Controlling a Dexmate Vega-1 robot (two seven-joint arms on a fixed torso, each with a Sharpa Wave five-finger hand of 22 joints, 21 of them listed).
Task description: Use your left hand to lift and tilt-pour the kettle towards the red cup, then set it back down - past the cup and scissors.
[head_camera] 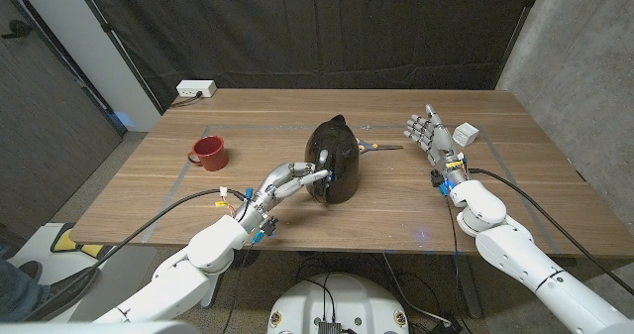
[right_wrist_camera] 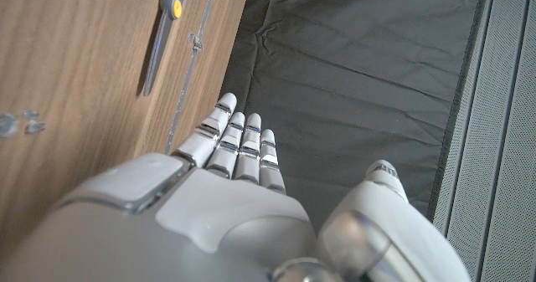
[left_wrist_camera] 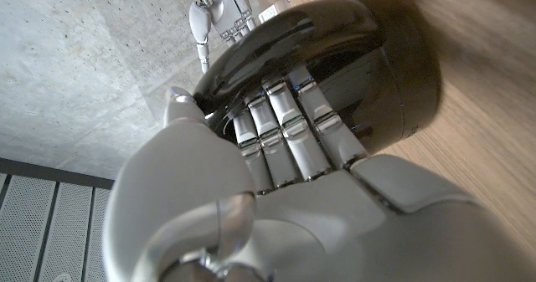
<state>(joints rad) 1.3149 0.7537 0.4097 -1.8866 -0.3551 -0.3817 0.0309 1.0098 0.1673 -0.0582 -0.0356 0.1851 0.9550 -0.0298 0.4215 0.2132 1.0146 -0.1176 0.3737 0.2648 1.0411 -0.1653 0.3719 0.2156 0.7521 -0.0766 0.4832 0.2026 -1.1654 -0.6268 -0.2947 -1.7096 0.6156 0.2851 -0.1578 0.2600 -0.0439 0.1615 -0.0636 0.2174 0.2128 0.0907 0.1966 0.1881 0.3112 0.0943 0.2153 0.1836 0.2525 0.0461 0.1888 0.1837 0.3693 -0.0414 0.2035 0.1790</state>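
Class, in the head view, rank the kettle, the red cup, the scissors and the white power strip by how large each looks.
1. kettle
2. red cup
3. and 4. unsure: the power strip lies farther back, and the kettle partly hides the scissors.

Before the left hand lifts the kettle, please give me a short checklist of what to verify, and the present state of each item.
1. Left hand at the kettle: ok; in the left wrist view its fingers reach under the handle.
2. Firm closed grip: the hand is closed; how firmly it holds: cannot tell.
3. Red cup upright, standing apart from the kettle on the robot's left: ok.
4. Scissors lie just behind the kettle; whether they touch it: cannot tell.
5. Right hand open and away from the kettle: ok.
6. Kettle standing on the table: ok, not yet lifted.
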